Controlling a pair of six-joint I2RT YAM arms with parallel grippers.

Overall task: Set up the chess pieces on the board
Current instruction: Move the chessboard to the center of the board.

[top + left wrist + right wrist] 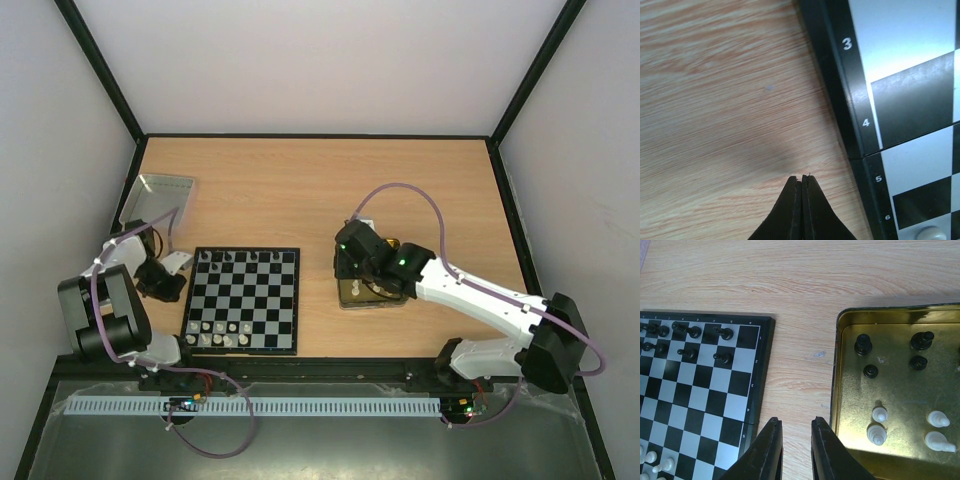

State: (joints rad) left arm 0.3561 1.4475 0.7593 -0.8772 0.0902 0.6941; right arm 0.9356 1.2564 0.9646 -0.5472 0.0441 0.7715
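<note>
While the right claw (795, 422) hangs, the board (700, 390) lies leftward.

Two robot arms, seen from above. The left arm (105, 310) is folded tightly on itself to the left of the board (243, 300), its black elbow raised and its wrist bent down. The left gripper (802, 181) sits low, just beside the board's left edge, with its two dark fingers pressed together and nothing between them. The right arm (480, 295) reaches in from the far right, its white forearm stretched towards the board. The right gripper (796, 426) hangs to the right of the board, its fingers slightly parted and empty.
</note>
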